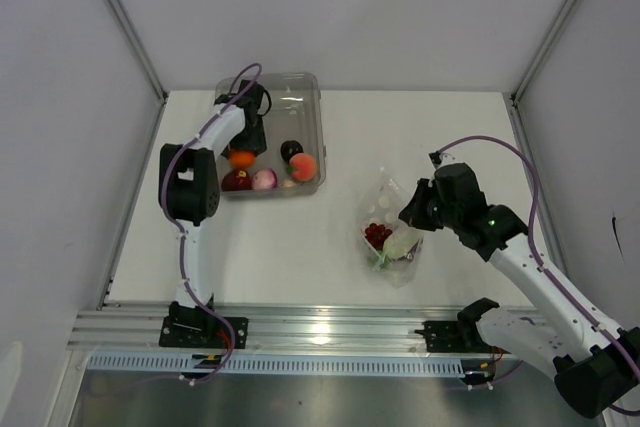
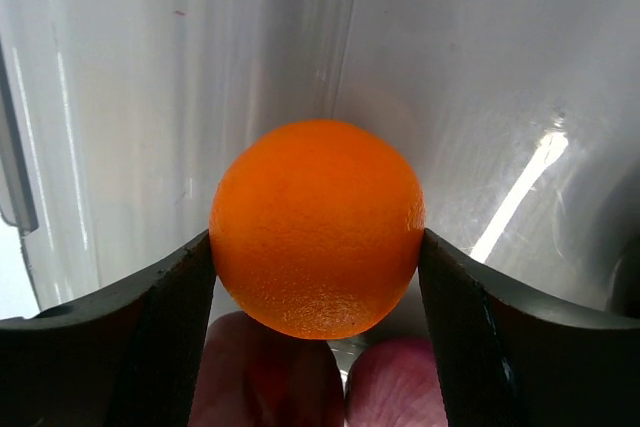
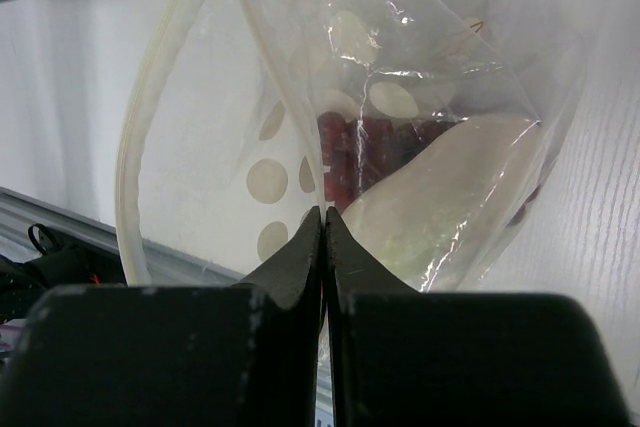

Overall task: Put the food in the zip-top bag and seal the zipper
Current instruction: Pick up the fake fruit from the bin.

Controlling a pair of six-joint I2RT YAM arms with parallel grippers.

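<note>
Left gripper (image 2: pixel 315 245) reaches down in rigid clear rectangular plastic bin (image 1: pixel 300 97) at the far left of the white table (image 1: pixel 420 132), both fingers (image 2: pixel 170 327) pressed against the sides of round orange toy fruit (image 2: pixel 317 227), clamped on it near the bin wall; dark red toy piece (image 2: pixel 262 377) and pink toy bulb (image 2: pixel 395 387) lie just below the orange one. Also in the bin, from the top view: peach-coloured toy fruit (image 1: pixel 303 166) and a dark round piece (image 1: pixel 291 150) beside it. Right gripper (image 3: pixel 322 219) has fingers together, pinching the wall of clear dotted zip-top plastic bag (image 3: pixel 450 57), which sits on the table right of the bin and well apart from it. Bag mouth gapes, pale zipper strip (image 3: pixel 135 137) curving in a loop, unsealed. Inside the bag: dark red toy grape bunch (image 3: pixel 350 152) touching white oblong toy piece (image 3: pixel 440 187), with a green bit (image 1: pixel 381 258) at the bag's near end
</note>
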